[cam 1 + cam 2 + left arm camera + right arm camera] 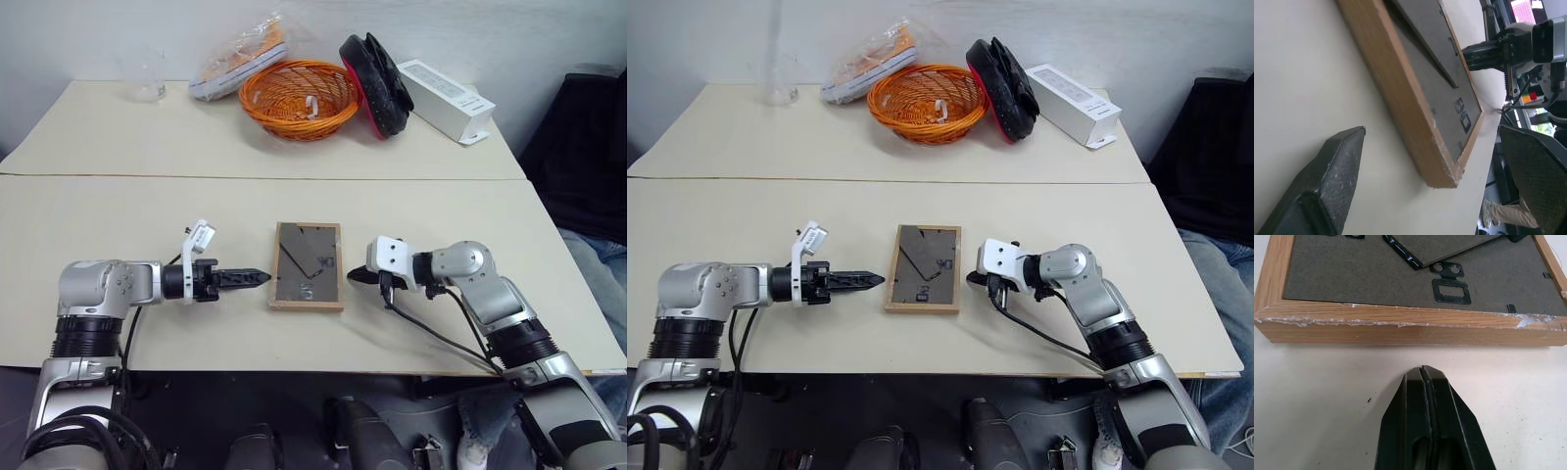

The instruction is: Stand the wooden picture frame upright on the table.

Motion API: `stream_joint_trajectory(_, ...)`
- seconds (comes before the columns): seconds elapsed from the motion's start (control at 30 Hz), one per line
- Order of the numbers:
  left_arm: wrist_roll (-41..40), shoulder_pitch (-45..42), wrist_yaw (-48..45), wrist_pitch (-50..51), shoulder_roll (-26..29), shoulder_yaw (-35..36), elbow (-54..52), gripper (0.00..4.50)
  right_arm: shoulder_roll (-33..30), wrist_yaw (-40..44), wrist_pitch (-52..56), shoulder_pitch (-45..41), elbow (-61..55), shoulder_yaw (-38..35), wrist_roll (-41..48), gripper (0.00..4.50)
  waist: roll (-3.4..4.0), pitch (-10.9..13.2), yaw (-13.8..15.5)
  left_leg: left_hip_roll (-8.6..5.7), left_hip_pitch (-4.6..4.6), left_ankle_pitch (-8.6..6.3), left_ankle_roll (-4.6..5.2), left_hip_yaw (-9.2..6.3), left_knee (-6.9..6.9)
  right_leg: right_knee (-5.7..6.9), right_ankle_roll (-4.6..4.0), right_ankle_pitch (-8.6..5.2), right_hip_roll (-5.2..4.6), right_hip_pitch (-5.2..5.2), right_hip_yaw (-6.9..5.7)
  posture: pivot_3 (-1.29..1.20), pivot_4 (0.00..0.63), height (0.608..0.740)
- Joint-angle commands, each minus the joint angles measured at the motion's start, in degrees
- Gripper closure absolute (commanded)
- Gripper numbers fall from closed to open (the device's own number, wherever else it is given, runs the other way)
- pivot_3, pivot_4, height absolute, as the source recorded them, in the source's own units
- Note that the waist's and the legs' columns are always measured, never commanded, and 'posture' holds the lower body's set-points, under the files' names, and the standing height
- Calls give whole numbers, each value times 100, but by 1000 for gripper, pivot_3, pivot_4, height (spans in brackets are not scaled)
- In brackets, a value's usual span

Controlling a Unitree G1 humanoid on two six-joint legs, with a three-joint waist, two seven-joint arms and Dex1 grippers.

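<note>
Left eye view: the frame (307,265) lies flat, face down, on the table (118,215), about midway along the near edge and a little back from it, its grey backing board and fold-out stand turned upward. The left tool (257,278) points at the frame's left side from just beside it, touching nothing; in the left wrist view its two fingers (1322,186) stand wide apart, with the frame's corner between them and further off. The right tool (355,276) sits just off the frame's right side, and in the right wrist view its fingers (1425,421) are pressed tight together with nothing between them, their tips a short gap from the frame's chipped wooden edge. Along the table's far edge stand an orange basket (299,98), a bagged bundle (238,61), a black-and-red item (377,83) propped on edge, a white box (446,101) and a clear glass vessel (147,73).
</note>
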Motion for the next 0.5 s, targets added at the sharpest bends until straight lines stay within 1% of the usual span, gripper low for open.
stream_joint_trajectory(0.03, 108, 3, 216, 126, -468, -636, 52, 48, 85, -37, -26, -46, -205, 101, -33, 4500, 5, -9, 19, -1, 0, 0, 0, 0, 0, 0, 0, 0, 0, 1, 0, 0, 150, 740)
stream_joint_trajectory(0.13, 47, 33, 327, 285, -707, -796, -159, 48, 128, -88, -18, -44, -214, 142, -65, 4500, 15, -31, 33, -2, 8, -2, 2, -2, 0, -6, 0, 0, -2, 10, 0, 0, 150, 740)
stream_joint_trajectory(0.27, -33, -35, 730, 481, -1087, -417, -140, 48, 213, -128, 85, -47, -311, 129, -53, 4500, 18, -35, 63, -2, 14, -3, 4, -4, 0, -8, 0, 0, -2, 19, 0, 0, 150, 740)
stream_joint_trajectory(0.37, -1, -232, 1105, 512, -1363, 105, 201, 48, 202, -124, 86, -4, -340, 130, -79, 4500, 17, -36, 100, -4, 14, -3, 4, -3, 2, -8, 0, 0, -2, 19, 0, 0, 150, 740)
stream_joint_trajectory(0.5, -56, -260, 1041, 615, -1206, 152, 109, 48, 119, -66, 62, 41, -369, 130, -85, 4500, 17, -35, 106, -3, 13, -3, 4, -4, 6, -6, 1, 0, -2, 19, 0, 0, 150, 740)
